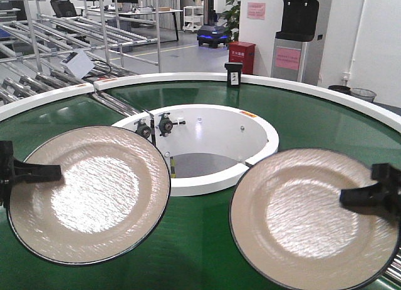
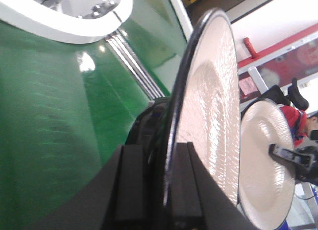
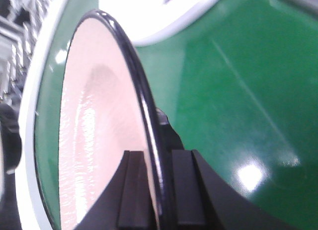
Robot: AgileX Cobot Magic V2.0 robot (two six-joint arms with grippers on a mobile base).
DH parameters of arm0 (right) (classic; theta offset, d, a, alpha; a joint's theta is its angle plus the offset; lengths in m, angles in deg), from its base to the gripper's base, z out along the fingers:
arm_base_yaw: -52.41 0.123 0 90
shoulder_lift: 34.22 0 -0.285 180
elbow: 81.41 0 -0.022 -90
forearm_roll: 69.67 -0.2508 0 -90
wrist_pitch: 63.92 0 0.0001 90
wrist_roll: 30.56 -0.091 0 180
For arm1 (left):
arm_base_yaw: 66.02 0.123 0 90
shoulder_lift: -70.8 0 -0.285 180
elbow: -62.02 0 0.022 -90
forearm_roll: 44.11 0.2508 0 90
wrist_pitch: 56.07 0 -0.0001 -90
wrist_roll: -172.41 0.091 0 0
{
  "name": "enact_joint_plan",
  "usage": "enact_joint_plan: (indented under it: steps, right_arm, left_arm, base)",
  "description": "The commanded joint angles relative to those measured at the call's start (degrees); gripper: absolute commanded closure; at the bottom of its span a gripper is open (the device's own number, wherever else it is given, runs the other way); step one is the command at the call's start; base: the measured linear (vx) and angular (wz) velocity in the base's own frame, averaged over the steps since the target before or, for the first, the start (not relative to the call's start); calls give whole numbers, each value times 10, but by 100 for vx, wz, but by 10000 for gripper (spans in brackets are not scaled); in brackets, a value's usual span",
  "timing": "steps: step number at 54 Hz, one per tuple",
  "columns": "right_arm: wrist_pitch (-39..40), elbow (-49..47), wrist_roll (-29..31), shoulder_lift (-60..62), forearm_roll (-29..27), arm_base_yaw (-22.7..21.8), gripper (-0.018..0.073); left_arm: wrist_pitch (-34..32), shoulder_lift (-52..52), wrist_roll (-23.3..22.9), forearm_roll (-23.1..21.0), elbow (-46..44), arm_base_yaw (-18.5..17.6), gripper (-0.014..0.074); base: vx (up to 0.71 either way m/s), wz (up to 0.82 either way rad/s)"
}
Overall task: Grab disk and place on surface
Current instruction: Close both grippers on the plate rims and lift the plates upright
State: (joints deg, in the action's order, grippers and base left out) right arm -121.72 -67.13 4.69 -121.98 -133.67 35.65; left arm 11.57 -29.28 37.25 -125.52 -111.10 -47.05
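The green conveyor belt [image 1: 200, 252] fills the scene beneath me, curving round the white ring [image 1: 207, 185] at its far middle. Above it I hold two pale, black-rimmed disks, the left disk [image 1: 94, 196] and the right disk [image 1: 307, 218]. Both are lifted clear of the belt and tilted, faces toward the front camera, well apart from each other. My left gripper [image 2: 166, 190] is closed on the left disk's left rim, one finger on either face. My right gripper [image 3: 159, 190] pinches the right disk's right rim the same way. The disks look stiff, glossy and probably breakable. I judge the rim slippery, with the weight levering against a thin edge hold, so a deeper bite on the rim would suit. The grey tabletop is not in view.
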Motion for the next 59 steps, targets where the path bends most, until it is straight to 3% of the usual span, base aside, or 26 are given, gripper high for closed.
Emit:
enact_joint_plan:
  steps: [1,20,59]
  right_arm:
    - [-6,-18,-10,40,-65,-6,568]
    - [-9,-17,-29,58,-71,-6,568]
    - [-15,-17,-27,58,-69,-6,568]
  left_arm:
    - [40,36,-23,-74,-19,-4,601]
    - [39,68,-38,-70,-19,-50,598]
    - [38,68,-38,-63,-19,-50,598]
  base:
    - [0,0]
    - [0,0]
    - [0,0]
